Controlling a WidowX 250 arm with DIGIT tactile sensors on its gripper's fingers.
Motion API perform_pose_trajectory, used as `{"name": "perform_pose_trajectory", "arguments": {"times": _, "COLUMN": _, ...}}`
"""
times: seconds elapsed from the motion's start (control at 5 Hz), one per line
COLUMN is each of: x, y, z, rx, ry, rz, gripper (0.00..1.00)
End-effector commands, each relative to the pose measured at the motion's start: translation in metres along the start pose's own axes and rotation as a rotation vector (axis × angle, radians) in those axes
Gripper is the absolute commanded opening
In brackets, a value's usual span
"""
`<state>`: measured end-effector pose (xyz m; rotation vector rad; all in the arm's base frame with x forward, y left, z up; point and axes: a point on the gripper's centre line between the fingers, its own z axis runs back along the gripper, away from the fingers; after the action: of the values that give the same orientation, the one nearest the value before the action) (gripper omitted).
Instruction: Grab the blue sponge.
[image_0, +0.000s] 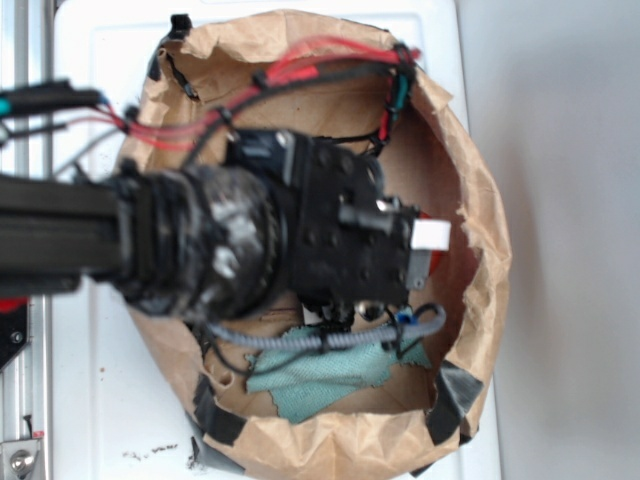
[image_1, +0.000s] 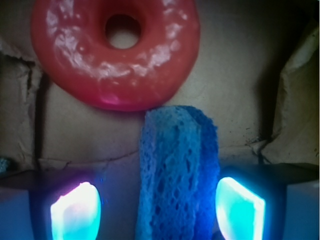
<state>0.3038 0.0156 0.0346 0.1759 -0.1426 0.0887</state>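
In the wrist view the blue sponge (image_1: 177, 175) stands on edge on the brown floor, light blue with a darker blue layer on its right side. My gripper (image_1: 157, 210) is open, its two glowing pads (image_1: 75, 212) on either side of the sponge. A gap shows on the left; the right pad is close to the sponge. In the exterior view my gripper (image_0: 425, 255) reaches down into the paper-lined bowl (image_0: 490, 270) and hides the sponge.
A glossy red ring (image_1: 115, 50) lies just beyond the sponge's far end. A teal frayed cloth (image_0: 315, 380) lies at the bowl's near side. Crumpled paper walls (image_1: 295, 100) rise on the right. Cables (image_0: 330, 65) run across the bowl's opening.
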Motion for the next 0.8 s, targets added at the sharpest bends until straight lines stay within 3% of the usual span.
{"name": "perform_pose_trajectory", "arguments": {"times": 0.0, "x": 0.007, "y": -0.012, "z": 0.004, "rx": -0.033, "ry": -0.065, "rz": -0.014, "gripper": 0.00}}
{"name": "perform_pose_trajectory", "arguments": {"times": 0.6, "x": 0.018, "y": 0.009, "z": 0.023, "rx": 0.029, "ry": -0.135, "rz": 0.037, "gripper": 0.00}}
